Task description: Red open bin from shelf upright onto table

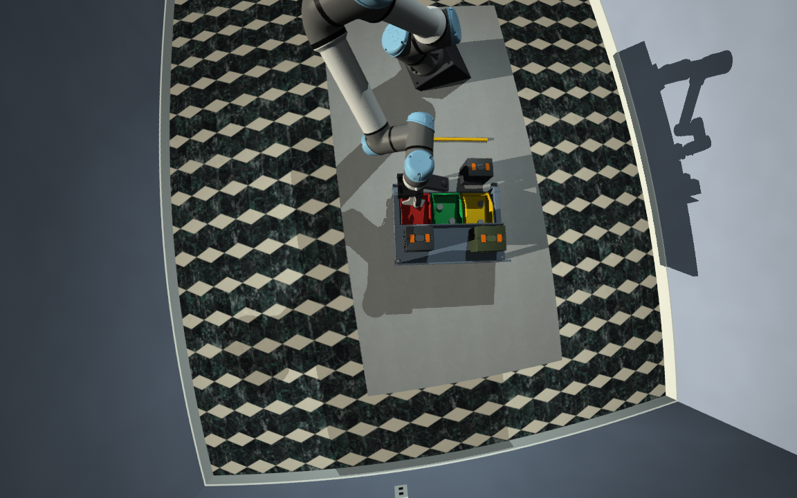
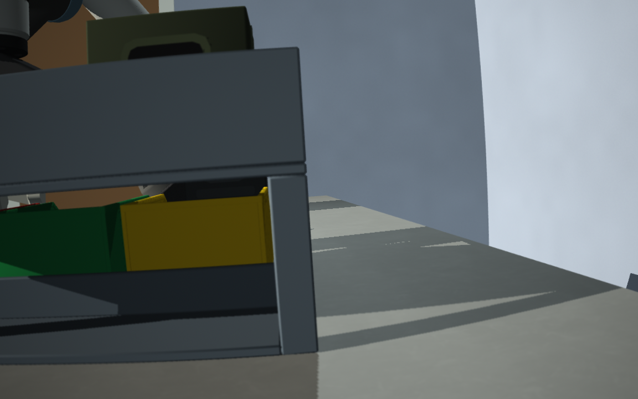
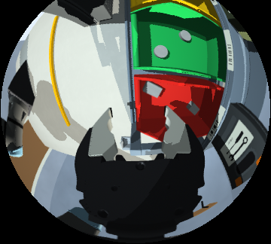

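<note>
The half-open, empty end effector (image 3: 140, 131) straddles the near wall of the red bin (image 3: 177, 105), which sits unlifted at the shelf's (image 1: 448, 230) nine o'clock end.

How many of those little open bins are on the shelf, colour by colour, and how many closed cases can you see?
Red bin: 1
Green bin: 1
Yellow bin: 1
Closed cases: 3
Total: 6
</note>
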Motion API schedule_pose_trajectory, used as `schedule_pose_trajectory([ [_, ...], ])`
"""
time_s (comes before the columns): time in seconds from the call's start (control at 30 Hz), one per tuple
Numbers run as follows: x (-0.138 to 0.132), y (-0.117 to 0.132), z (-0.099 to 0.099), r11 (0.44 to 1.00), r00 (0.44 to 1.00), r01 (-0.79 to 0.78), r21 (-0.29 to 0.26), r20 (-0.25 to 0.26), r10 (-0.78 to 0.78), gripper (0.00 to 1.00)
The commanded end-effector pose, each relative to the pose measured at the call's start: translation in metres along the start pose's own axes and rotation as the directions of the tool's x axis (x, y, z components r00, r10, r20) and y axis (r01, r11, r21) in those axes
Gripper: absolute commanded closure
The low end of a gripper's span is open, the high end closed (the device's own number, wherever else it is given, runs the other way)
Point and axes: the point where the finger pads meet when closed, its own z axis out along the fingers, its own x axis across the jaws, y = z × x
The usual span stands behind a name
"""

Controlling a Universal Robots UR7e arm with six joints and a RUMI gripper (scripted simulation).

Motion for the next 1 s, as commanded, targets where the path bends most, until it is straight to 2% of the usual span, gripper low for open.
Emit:
schedule_pose_trajectory([
  [0.0,0.0004,0.0001,0.0014,1.000,1.000,0.000,0.000,-0.001,0.000,0.42],
  [0.97,0.0004,0.0001,0.0054,1.000,1.000,0.000,0.000,-0.001,0.000,0.42],
])
